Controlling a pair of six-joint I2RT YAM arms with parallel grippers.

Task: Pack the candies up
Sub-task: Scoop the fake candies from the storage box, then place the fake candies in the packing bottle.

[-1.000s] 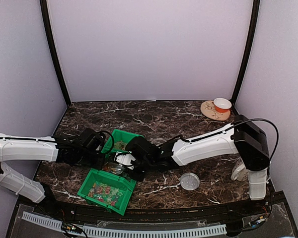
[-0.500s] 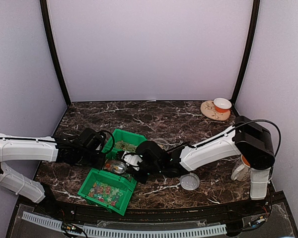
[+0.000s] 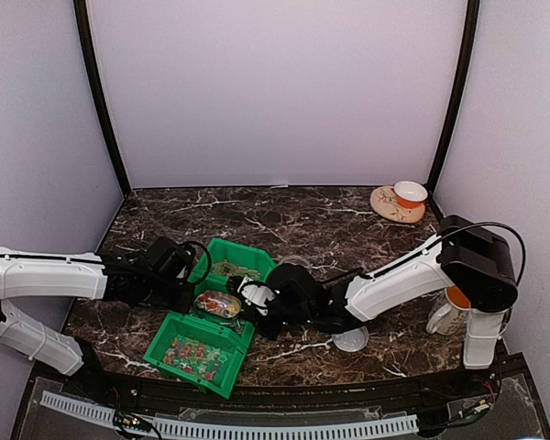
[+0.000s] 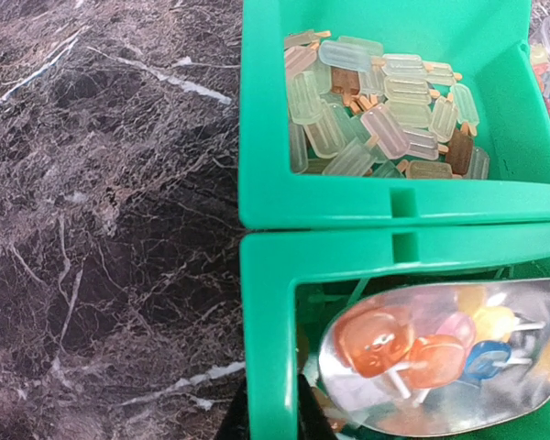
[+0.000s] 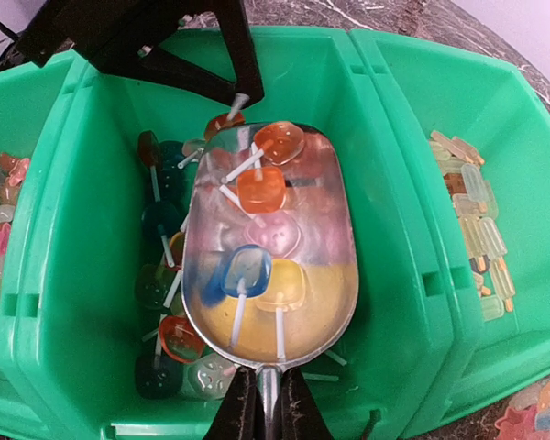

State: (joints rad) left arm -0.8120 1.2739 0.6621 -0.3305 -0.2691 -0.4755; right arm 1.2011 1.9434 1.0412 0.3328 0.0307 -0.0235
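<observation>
Top external view puts both arms low over the bench (image 3: 284, 215), meeting above a row of green bins. Crowding is the first hazard: a swing by either arm could knock the other or shove a bin.

The middle bin (image 5: 378, 165) looks pinned by the left gripper (image 4: 270, 417), which straddles its wall, clenched. If that hold slips while the scoop is drawn out, the bin may slide or tip against the neighbouring bin (image 4: 348, 197) of pale popsicle sweets.

The scoop (image 5: 298, 353) is the next worry. Its thin handle is pinched in the right gripper (image 5: 268, 412), closed tight on it, and the loaded bowl hangs just over the middle bin. A narrow handle can twist in that pinch, and any roll would dump the load.

The candies (image 5: 260, 188) in the bowl are stick lollipops in orange, blue, yellow and pink. They are piled near the rim, with sticks poking out at the far end close to the left gripper. A quick lift, or a stick catching there, would likely spill some back into the bin or onto the bench. Where they should be packed I cannot tell, and a carry across open bench adds the chance of strays rolling away.
</observation>
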